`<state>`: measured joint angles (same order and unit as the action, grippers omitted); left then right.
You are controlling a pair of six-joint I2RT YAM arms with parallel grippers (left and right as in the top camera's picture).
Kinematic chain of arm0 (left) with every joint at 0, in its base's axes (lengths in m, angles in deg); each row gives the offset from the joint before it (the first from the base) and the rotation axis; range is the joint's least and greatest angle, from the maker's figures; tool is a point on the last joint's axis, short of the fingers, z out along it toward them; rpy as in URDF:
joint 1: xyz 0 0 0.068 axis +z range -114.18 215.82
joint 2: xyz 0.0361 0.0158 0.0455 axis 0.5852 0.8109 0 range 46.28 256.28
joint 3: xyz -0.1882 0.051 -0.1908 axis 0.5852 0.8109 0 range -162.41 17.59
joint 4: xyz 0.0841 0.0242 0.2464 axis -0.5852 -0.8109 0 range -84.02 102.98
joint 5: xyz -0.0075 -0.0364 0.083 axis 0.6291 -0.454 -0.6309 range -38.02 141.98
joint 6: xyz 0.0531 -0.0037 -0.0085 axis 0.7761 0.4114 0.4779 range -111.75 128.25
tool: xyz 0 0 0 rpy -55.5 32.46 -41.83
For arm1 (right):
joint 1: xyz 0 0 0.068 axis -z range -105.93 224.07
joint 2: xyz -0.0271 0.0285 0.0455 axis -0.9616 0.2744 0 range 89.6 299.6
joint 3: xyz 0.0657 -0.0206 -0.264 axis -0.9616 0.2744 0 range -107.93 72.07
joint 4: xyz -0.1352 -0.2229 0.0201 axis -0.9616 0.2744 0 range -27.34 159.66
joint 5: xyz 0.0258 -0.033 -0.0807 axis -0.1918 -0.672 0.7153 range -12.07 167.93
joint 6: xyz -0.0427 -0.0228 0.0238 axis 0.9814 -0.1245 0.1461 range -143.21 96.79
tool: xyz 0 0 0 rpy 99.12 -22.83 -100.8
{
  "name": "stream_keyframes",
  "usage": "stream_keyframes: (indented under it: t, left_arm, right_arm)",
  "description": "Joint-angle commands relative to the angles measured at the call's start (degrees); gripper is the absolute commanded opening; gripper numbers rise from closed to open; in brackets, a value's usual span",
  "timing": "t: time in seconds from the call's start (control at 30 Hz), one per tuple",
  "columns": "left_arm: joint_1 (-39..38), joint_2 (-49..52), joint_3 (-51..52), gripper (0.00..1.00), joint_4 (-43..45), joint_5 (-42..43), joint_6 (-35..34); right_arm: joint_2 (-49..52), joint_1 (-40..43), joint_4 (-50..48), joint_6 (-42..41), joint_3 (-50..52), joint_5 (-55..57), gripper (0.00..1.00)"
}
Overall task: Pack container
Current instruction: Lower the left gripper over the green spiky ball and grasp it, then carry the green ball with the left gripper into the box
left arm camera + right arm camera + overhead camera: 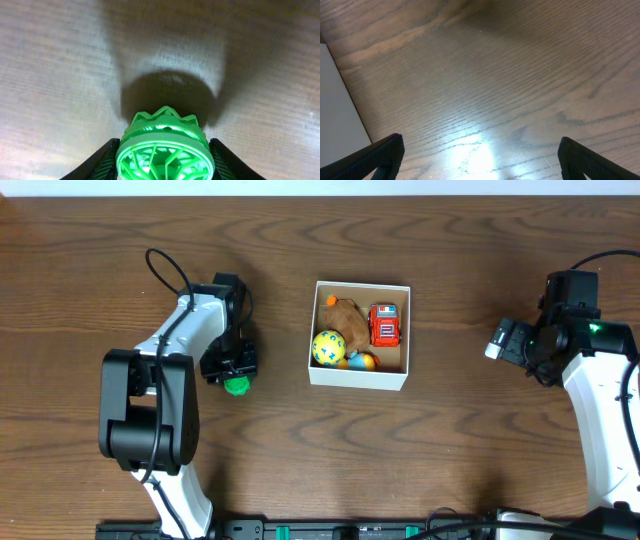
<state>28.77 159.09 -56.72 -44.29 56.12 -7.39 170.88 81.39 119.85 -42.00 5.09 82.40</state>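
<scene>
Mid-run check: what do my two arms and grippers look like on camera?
The left arm and right arm have white links with bulky black joint housings. A thin black cable loops off each. The right arm shows a small green light. The left gripper and right gripper are black, with finely textured fingers.

Overhead glare on the table [470, 155], soft shadows.

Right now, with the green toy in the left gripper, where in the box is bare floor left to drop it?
One bare patch in the container: its near-right corner, between the red car, the small orange ball and the walls. The left half is crowded by the brown plush and yellow ball.
</scene>
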Motion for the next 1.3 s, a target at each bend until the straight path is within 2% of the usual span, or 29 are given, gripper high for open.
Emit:
stream_keyframes:
  t: [0.0,0.2,0.37,0.6,0.8,0.87,0.97,1.03,1.27]
  left_arm:
    - [-1.20,-4.28,-4.66,0.42,-1.92,0.00,-0.11]
    - [-8.81,-14.71,-11.32,0.42,-2.40,-0.04,0.59]
    - [-19.41,-21.42,-12.52,0.43,5.81,-0.09,4.83]
    - [-29.81,-17.59,-12.50,0.43,12.87,-0.09,5.99]
    - [-33.38,-10.25,-12.50,0.43,14.78,-0.07,5.99]
    - [-33.53,-8.59,-12.50,0.54,14.78,-0.07,5.99]
    - [-33.46,-8.00,-12.52,0.59,14.86,-0.07,6.05]
    - [-33.46,-8.50,-13.25,0.69,14.75,-0.07,7.15]
    - [-32.52,-12.74,-17.00,0.72,14.40,-0.61,9.64]
  right_arm:
    - [0.17,0.24,0.00,0.90,0.15,0.00,0.99]
    - [0.17,0.24,-0.02,0.87,0.15,0.00,0.99]
    - [0.17,0.22,0.00,0.87,0.15,0.00,0.99]
    - [0.17,0.22,0.11,0.87,0.15,-0.02,0.99]
    - [0.17,0.22,0.11,0.87,0.15,-0.02,0.99]
    - [0.17,0.22,0.11,0.87,0.15,-0.02,0.99]
    - [0.17,0.22,0.15,0.87,0.15,-0.02,0.99]
    - [0.17,0.22,0.13,0.87,0.15,-0.02,0.99]
    - [0.17,0.22,0.15,0.90,0.15,-0.02,0.99]
